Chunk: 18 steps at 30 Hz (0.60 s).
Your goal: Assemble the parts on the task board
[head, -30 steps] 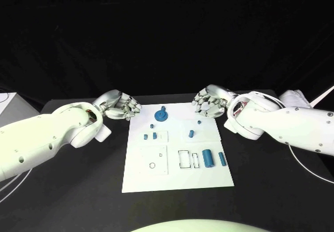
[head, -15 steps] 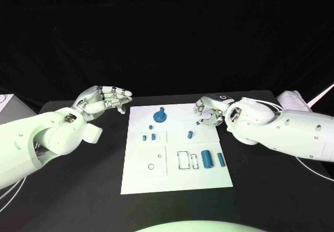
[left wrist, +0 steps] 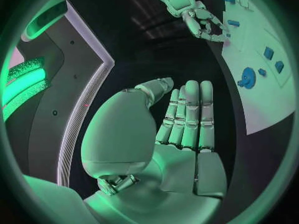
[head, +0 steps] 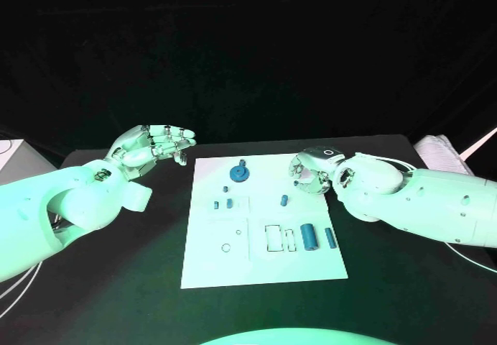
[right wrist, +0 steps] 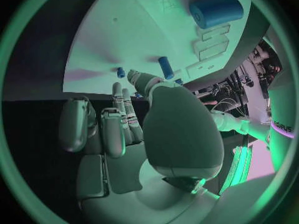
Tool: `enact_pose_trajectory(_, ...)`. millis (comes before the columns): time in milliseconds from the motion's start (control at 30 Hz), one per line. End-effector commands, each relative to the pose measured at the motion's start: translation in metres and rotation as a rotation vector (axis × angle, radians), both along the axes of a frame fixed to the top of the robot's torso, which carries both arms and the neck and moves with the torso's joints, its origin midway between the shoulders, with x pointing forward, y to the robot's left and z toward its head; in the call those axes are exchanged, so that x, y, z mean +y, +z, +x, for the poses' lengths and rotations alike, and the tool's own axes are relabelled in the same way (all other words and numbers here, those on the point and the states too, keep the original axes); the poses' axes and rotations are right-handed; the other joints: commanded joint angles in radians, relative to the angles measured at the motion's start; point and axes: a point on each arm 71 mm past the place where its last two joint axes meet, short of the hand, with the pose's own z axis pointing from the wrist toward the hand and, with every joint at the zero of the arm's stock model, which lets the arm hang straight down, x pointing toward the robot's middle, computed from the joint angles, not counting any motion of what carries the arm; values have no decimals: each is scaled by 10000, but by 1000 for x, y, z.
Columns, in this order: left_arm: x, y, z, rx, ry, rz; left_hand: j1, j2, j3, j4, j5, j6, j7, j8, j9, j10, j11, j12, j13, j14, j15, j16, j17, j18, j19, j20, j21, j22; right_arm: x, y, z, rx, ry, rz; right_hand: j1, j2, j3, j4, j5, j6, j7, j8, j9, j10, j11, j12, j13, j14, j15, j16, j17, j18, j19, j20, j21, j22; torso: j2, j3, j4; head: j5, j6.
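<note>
The silver many-fingered right hand (head: 309, 172) is showing mostly its back in the head view, so its fingertips over the right far edge of the white rectangular task board (head: 207, 266) are lying hidden. The large blue cylinder (right wrist: 216, 11) is running partly behind the circle's dark rim in the right wrist view. The small blue pegs (head: 223, 204) are appearing too small to tell their shapes.

The left hand (head: 154, 147) is raised, with its fingers close together. It holds nothing. The right hand (head: 311, 172) is low, with its fingers pointing down.
</note>
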Motion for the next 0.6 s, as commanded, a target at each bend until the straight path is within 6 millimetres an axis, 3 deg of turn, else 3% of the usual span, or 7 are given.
enact_pose_trajectory(33, -2, 2, -1, -62, -198, -407, -37, 16, -61, -9, -18, 39, 11, 35, 13, 23, -28, 69, 10, 51, -30, -64, -13, 148, 3, 4, -58, -14, -1, -2, 1, -1, -34, -344, -106, -4, 82, 5, 46, 85, -20, -45, -1, 113, 4, -84, -54, 535, -87, -67, 263, 148, 6, -93, -47, 515, 1, 6, -8, 3, 0)
enact_pose_trajectory(600, 0, 2, -1, -5, -187, -378, -49, 27, -92, -23, -10, -40, 43, -12, -10, -60, -1, 58, -13, 55, -16, -119, -58, 142, 33, 2, -119, -61, 3, -14, 5, 159, -56, -96, -262, 350, 764, -35, -143, 476, 113, -31, 84, 862, 90, -430, -623, 542, 2, -116, 147, 133, 60, -32, -74, 536, 21, 16, 0, 16, -41)
